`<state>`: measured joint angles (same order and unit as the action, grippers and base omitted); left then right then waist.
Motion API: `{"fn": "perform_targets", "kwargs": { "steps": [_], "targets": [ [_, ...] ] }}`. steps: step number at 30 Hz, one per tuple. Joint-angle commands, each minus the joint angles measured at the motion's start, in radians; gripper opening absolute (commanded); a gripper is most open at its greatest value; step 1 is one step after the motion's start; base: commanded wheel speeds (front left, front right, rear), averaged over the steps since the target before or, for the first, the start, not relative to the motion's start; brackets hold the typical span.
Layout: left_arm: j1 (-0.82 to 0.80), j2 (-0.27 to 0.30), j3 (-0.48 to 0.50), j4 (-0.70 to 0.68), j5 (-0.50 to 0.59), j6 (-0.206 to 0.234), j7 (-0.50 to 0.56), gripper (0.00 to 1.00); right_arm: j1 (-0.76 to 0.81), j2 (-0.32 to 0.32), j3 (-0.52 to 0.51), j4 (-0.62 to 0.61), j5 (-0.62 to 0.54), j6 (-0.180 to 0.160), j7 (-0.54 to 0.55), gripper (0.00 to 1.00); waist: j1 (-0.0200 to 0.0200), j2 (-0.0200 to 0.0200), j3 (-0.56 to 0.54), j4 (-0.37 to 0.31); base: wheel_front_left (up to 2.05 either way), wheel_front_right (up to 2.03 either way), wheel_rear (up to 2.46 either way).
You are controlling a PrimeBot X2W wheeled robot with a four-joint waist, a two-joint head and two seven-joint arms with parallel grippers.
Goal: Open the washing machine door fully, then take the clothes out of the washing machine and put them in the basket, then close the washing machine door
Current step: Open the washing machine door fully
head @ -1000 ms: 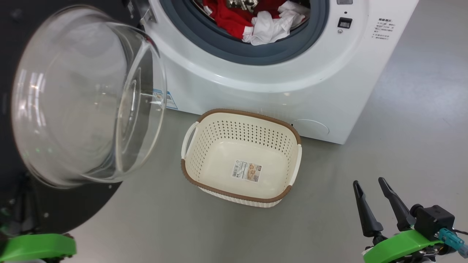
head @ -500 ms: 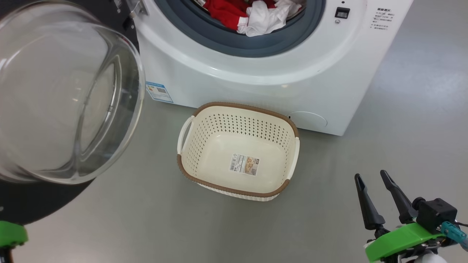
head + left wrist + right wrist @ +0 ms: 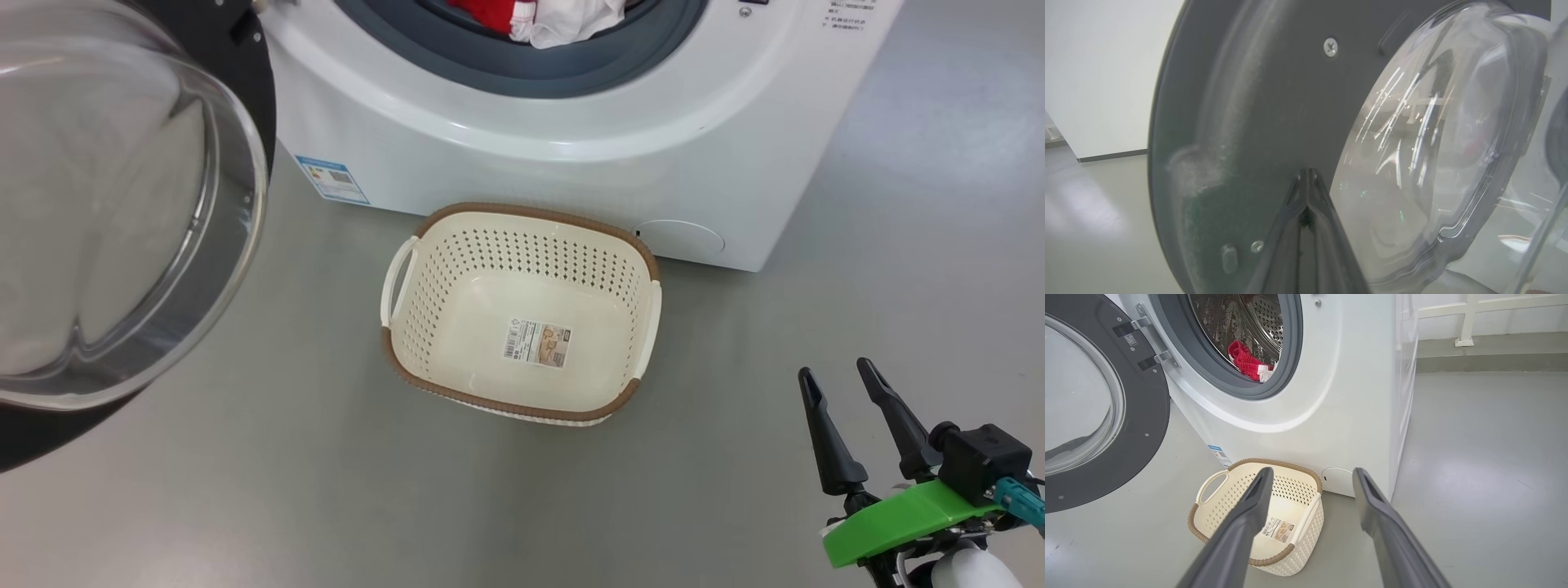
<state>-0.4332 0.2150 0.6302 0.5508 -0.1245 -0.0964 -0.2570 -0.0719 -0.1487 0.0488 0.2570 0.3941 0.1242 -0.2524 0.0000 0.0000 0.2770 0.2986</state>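
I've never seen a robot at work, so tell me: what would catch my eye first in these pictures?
The washing machine door, swung open at the left, its huge glass bowl bulging toward the head camera. Then the red and white clothes in the mouth of the washing machine, with the empty cream basket on the grey floor just before it. At lower right, the right gripper hangs open.

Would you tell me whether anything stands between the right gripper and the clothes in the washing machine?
Nothing visible does. The washing machine door stands open off to the left, the clothes lie just inside the gasket, and the basket sits on the floor below the opening, under the open right gripper's likely path.
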Motion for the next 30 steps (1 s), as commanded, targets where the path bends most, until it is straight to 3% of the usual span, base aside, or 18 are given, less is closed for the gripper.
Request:
{"fn": "perform_targets", "kwargs": {
  "steps": [1, 14, 30],
  "targets": [
    [-0.024, 0.079, 0.043, -0.008, 0.0, -0.001, -0.005, 0.0, -0.031, -0.009, 0.026, -0.024, -0.014, 0.007, -0.009, 1.0, 0.0, 0.0, 0.006, -0.004, 0.0, 0.0, 0.0],
    [-0.08, 0.118, 0.072, 0.082, 0.027, -0.021, -0.005, 0.0, -0.038, -0.011, 0.026, -0.02, -0.016, 0.007, -0.009, 1.0, 0.0, 0.0, 0.007, -0.008, 0.0, 0.0, 0.0],
    [0.004, 0.055, -0.013, 0.018, -0.011, -0.034, -0.005, 0.0, -0.02, 0.004, 0.031, -0.011, -0.015, 0.007, -0.009, 1.0, 0.0, 0.0, -0.065, 0.001, 0.0, 0.0, 0.0]
  ]
}}
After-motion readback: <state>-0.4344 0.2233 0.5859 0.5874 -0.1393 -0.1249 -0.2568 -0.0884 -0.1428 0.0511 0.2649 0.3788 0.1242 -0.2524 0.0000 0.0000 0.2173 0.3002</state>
